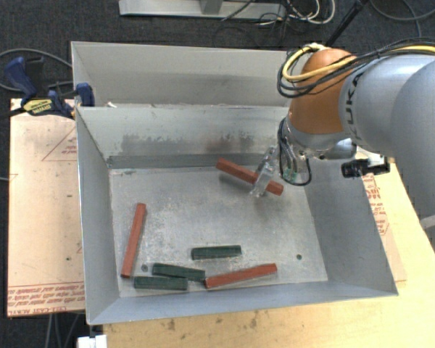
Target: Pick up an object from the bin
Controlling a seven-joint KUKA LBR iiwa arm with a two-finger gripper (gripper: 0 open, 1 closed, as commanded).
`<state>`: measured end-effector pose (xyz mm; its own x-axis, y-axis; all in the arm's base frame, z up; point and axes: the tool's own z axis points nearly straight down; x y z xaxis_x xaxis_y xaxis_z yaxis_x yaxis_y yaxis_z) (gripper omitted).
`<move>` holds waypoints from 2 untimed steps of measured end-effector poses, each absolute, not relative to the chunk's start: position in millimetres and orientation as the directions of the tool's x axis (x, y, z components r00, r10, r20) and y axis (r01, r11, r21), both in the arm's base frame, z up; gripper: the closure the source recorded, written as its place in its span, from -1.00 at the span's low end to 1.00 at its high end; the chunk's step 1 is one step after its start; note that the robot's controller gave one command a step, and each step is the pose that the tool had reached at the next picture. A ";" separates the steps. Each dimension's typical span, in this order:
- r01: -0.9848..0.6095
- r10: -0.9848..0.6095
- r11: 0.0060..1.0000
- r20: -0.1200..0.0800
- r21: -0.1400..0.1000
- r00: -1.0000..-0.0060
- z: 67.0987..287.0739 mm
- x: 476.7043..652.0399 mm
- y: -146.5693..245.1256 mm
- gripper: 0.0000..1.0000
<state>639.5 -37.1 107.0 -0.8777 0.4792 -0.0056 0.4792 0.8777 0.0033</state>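
**Figure: Grasp stage of the pick.** You see the hand [261, 185] low inside the grey metal bin [203, 85], close to the back wall. It is set across a red-brown rectangular bar [235, 171]. The bar runs between the fingers: most of its length sticks out on the side away from the arm, and a short stub shows on the arm's side. The fingers look closed onto the bar near that stub end, so read the hand as clamped on it. You cannot tell from this view whether the bar rests on the bin floor or is just clear of it.

The other pieces lie well apart from the hand, toward the front of the bin:
- A second red-brown bar [241, 275] lies nearly level.
- Three dark green bars [216, 252] [178, 271] [161, 283] lie close to that second bar.
- A long red-brown stick [134, 241] lies farthest from the hand, along the far side wall.

**Step in hand:** the grasp appears made, and the lift is not yet done.

**Next move:** a straight rise is called for. Because the grip sits off-centre, the long free end may sag or swing, so keep it off the back wall as it comes up.
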 end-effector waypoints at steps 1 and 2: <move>0.477 0.477 0.879 -0.005 0.003 -0.879 137.0 640.9 -37.0 1.00; 0.476 0.476 0.880 -0.007 0.004 -0.880 187.1 642.6 -36.9 1.00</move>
